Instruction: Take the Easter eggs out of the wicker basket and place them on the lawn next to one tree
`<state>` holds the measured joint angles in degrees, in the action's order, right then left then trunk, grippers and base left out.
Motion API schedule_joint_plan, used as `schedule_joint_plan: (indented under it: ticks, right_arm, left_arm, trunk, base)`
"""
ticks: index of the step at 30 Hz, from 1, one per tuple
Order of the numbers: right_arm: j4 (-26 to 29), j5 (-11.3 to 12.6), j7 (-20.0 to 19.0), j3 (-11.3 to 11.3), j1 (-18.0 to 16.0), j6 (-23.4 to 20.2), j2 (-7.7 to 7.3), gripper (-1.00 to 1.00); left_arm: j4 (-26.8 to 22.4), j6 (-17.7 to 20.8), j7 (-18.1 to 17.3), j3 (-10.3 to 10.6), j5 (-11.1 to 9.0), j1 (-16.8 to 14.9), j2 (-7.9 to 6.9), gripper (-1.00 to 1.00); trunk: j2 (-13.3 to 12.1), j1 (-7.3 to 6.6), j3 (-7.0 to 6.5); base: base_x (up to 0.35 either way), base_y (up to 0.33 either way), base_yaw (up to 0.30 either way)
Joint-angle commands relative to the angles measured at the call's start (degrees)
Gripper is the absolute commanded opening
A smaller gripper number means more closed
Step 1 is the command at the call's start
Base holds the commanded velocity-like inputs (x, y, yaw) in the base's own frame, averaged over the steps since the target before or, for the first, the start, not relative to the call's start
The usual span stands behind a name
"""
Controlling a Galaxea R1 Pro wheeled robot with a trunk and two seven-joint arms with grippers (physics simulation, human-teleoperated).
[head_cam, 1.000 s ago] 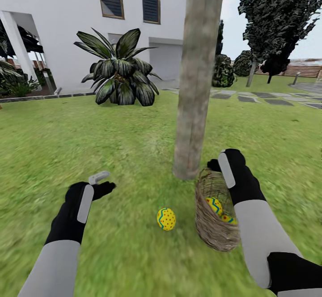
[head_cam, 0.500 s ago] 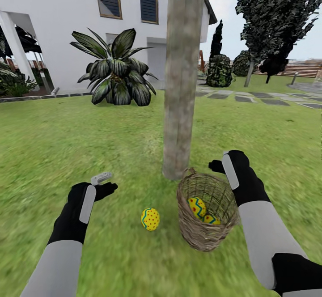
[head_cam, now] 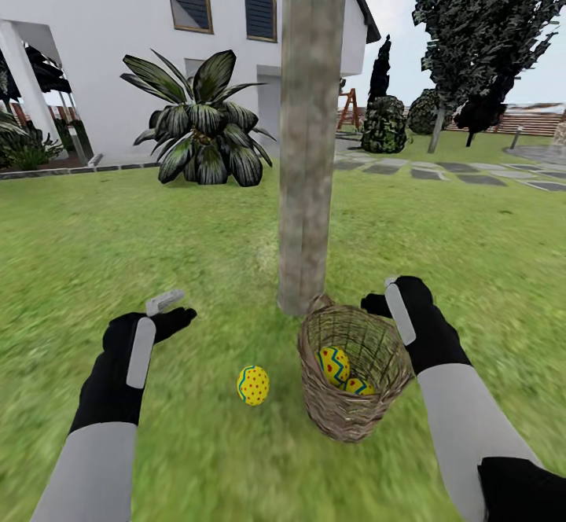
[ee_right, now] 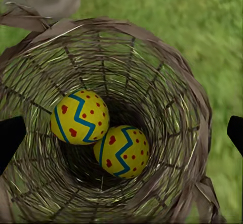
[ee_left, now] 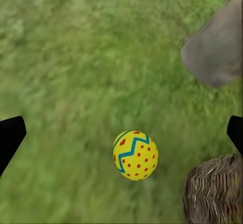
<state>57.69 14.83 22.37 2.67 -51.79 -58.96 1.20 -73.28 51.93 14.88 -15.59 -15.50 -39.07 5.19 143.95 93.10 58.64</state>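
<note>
yellow blue-zigzag eggs (ee_right: 96,133), brown wicker basket (head_cam: 318,408)

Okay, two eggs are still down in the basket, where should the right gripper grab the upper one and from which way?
Come straight down through the wicker basket's open mouth; its deep woven walls block any sideways approach. Close the right gripper across the narrow middle of the upper egg, probably placing the fingers on its free flanks rather than where the second egg touches it.
</note>
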Motion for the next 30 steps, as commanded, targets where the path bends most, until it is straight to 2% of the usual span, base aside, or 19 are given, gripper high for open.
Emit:
schedule_joint_plan:
  ticks: [1,2,4,6,9,11,13,14,15,17,19,22,23,24,25,26,28,30]
  right_arm:
    - [-2.88,0.56,0.01,-1.83,-0.13,-0.32,-0.04,1.0]
    - [-3.75,0.56,-0.09,-2.33,-0.17,-0.35,-0.06,1.0]
    - [-8.91,0.55,-0.36,-3.88,-0.59,-0.49,0.04,1.0]
    - [-14.15,0.55,-0.45,-4.38,-2.73,-0.58,0.17,1.0]
    - [-26.68,0.55,-1.18,-4.64,-11.54,-0.52,0.61,1.0]
    - [-32.81,0.56,-3.06,-4.69,-16.46,-0.48,0.73,1.0]
    - [-36.37,0.44,-4.96,-4.75,-19.92,-0.47,0.75,1.0]
    - [-37.01,0.42,-5.33,-4.76,-20.55,-0.46,0.74,1.0]
    - [-37.87,0.46,-5.9,-4.65,-21.32,-0.44,0.74,1.0]
    - [-38.19,0.53,-6.42,-4.51,-21.53,-0.34,0.71,1.0]
    - [-38.34,0.6,-7.02,-4.37,-21.62,-0.25,0.69,1.0]
    - [-38.42,0.66,-8.64,-4.28,-21.67,-0.16,0.47,1.0]
    - [-38.43,0.69,-9.08,-4.26,-21.68,0.04,0.46,1.0]
    - [-38.44,0.7,-9.19,-4.26,-21.68,0.12,0.46,1.0]
    - [-38.44,0.77,-9.45,-4.26,-21.68,0.3,0.47,1.0]
    - [-38.44,0.78,-9.49,-4.25,-21.68,0.32,0.47,1.0]
    - [-38.45,0.8,-9.57,-4.25,-21.67,0.38,0.47,1.0]
    - [-38.45,0.81,-9.66,-4.25,-21.63,0.4,0.47,1.0]
  left_arm:
    - [-0.85,0.19,0.53,-1.14,-0.64,-0.04,0.1,1.0]
    - [-0.97,0.19,0.54,-1.47,-0.64,-0.04,0.13,1.0]
    - [-1.3,0.29,0.57,-2.57,-0.66,-0.04,0.22,1.0]
    - [-1.5,0.42,0.55,-2.99,-0.66,-0.04,0.24,1.0]
    - [-2.46,0.55,0.51,-3.22,-0.63,-0.04,0.31,1.0]
    - [-2.68,0.6,0.5,-3.26,-0.65,-0.04,0.29,1.0]
    - [-2.79,1.11,0.48,-3.2,-0.71,-0.04,0.18,1.0]
    - [-2.8,1.98,0.47,-3.17,-0.73,-0.04,0.08,1.0]
    - [-2.73,5.09,0.44,-3.15,-0.75,0.04,-0.18,1.0]
    - [-1.12,6.19,0.47,-3.14,-0.71,0.05,-0.46,1.0]
    - [4.39,6.64,0.49,-3.15,-0.73,-1.2,-1.33,1.0]
    - [20.25,6.91,0.44,-3.29,-0.79,-9.62,-4.29,1.0]
    - [28.06,6.93,0.38,-3.34,-1.07,-14.29,-5.73,1.0]
    - [30.58,6.94,0.35,-3.35,-1.28,-15.9,-6.17,1.0]
    - [39.66,6.95,0.2,-3.38,-3.32,-21.99,-7.65,1.0]
    - [41.55,6.95,0.17,-3.38,-4.19,-23.29,-7.98,1.0]
    - [46.59,6.96,0.17,-3.39,-8.11,-27.26,-8.73,1.0]
    - [48.77,6.96,0.25,-3.35,-10.51,-29.41,-8.86,1.0]
  trunk:
    - [0.03,-0.01,0.06]
    - [0.03,-0.01,0.06]
    - [0.03,-0.01,0.06]
    - [0.03,-0.01,0.06]
    - [0.03,-0.01,0.06]
    - [0.03,-0.01,0.06]
    - [0.05,0.04,0.5]
    - [0.07,0.07,0.72]
    - [0.08,0.09,0.94]
    - [0.11,0.14,1.39]
    - [0.13,0.19,1.83]
    - [0.17,0.27,2.5]
    - [0.19,0.3,2.72]
    - [0.2,0.32,2.94]
    - [0.21,0.35,3.16]
    - [0.23,0.37,3.38]
    - [0.25,0.43,3.83]
    - [0.28,0.48,4.27]
  base:
    - [0.0,0.0,0.0]
    - [0.0,0.0,0.0]
    - [0.0,0.0,0.0]
    - [0.0,0.0,0.0]
    - [0.0,0.0,0.0]
    - [0.0,0.0,0.0]
    - [0.0,0.0,0.0]
    - [0.0,0.0,0.0]
    - [0.0,0.0,0.0]
    - [0.0,0.0,0.0]
    - [0.0,0.0,0.0]
    - [0.0,0.0,0.0]
    - [0.0,0.0,0.0]
    - [0.0,0.0,0.0]
    - [0.0,0.0,0.0]
    - [0.0,0.0,0.0]
    - [0.0,0.0,0.0]
    - [0.0,0.0,0.0]
